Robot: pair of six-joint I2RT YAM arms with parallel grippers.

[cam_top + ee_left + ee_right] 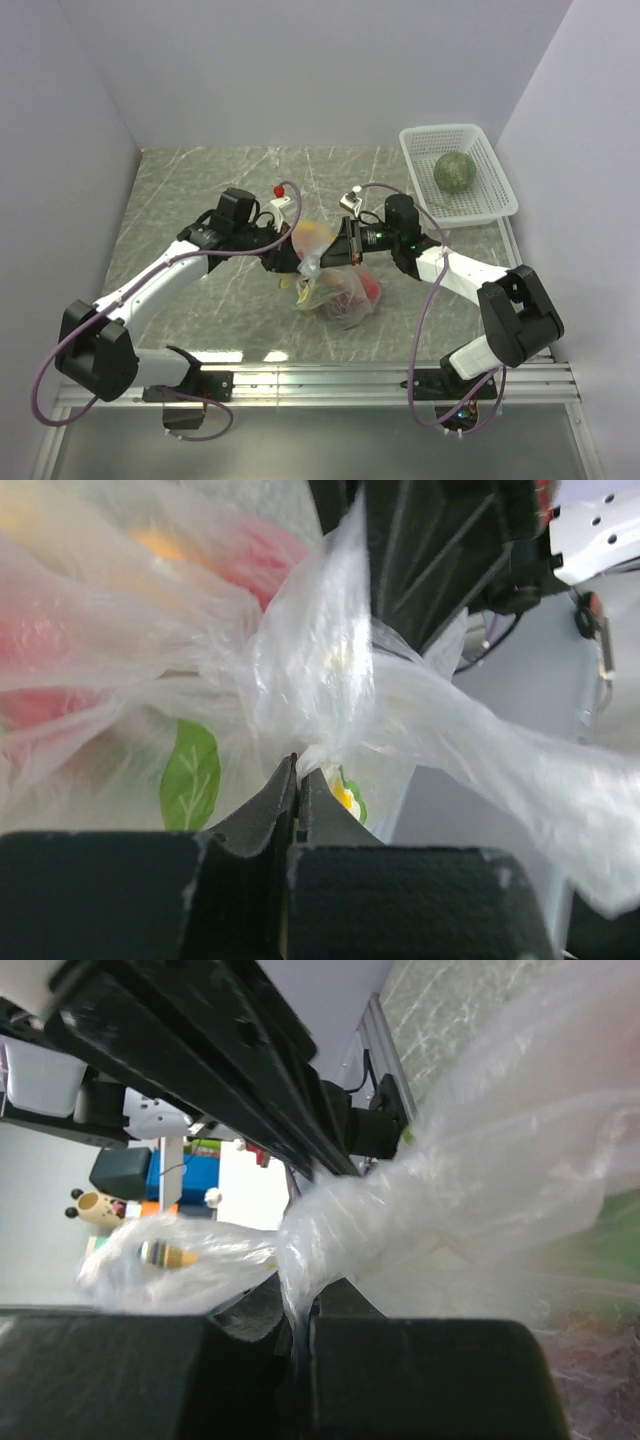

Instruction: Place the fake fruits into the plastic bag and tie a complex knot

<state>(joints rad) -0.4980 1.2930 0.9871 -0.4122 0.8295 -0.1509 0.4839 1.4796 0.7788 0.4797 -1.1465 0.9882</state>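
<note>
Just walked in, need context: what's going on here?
The plastic bag is being tied off at mid-table. The left pincer and right pincer are each shut on twisted film at its bunched neck. Several fake fruits are inside; the green melon sits in the white basket, not yet bagged.

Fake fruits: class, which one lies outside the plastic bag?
The green melon, alone in the white basket at the far right; the others show through the bag.

Grey marbled table (200, 190), plastic bag (345, 298) resting at centre, white lattice basket (490, 196) far right
</note>
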